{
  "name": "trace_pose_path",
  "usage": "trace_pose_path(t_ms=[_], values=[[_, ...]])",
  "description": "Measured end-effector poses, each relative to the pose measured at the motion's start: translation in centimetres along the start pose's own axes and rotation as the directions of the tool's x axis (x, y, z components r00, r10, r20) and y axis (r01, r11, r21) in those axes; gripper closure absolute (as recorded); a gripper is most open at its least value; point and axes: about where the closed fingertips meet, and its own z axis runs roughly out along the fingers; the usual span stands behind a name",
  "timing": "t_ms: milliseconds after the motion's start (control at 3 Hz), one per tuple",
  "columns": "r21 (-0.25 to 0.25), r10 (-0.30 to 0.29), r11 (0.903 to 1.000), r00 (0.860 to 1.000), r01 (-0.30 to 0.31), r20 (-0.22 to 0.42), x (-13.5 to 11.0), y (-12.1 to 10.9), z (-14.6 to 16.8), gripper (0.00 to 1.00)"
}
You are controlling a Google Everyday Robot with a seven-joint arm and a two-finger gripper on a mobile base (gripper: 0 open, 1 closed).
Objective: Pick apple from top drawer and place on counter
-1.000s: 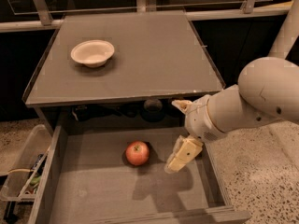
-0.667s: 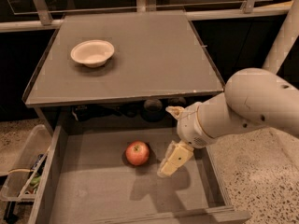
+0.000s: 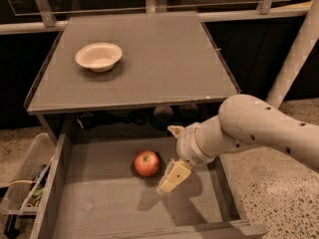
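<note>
The red apple (image 3: 147, 163) lies on the flat grey bottom of the pulled-out top drawer (image 3: 99, 203), near its middle. My gripper (image 3: 168, 158) hangs inside the drawer just right of the apple, close to it but apart from it. It is open, with one pale finger (image 3: 174, 177) low beside the apple and the other finger (image 3: 175, 130) higher up near the cabinet front. It holds nothing. The grey-brown counter (image 3: 164, 59) lies above and behind the drawer.
A white bowl (image 3: 98, 57) stands on the counter's left part. A clear plastic bin (image 3: 22, 183) with odds and ends sits on the floor left of the drawer. My bulky white arm (image 3: 259, 131) reaches over the drawer's right wall. A slanted white post (image 3: 294, 54) stands at the right.
My gripper has moved left and a little lower in the drawer, closer to the apple. The apple and bowl have not moved.
</note>
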Motion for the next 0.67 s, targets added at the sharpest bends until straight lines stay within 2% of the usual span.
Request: trace_pose_path(t_ms=[333, 667], values=[[-0.002, 0.006, 1.0, 1.0, -0.006, 0.017, 0.6, -0.3, 2.2, 0.0], [-0.001, 0.025, 0.9997, 0.997, -0.025, 0.066, 1.9, -0.6, 4.1, 0.0]])
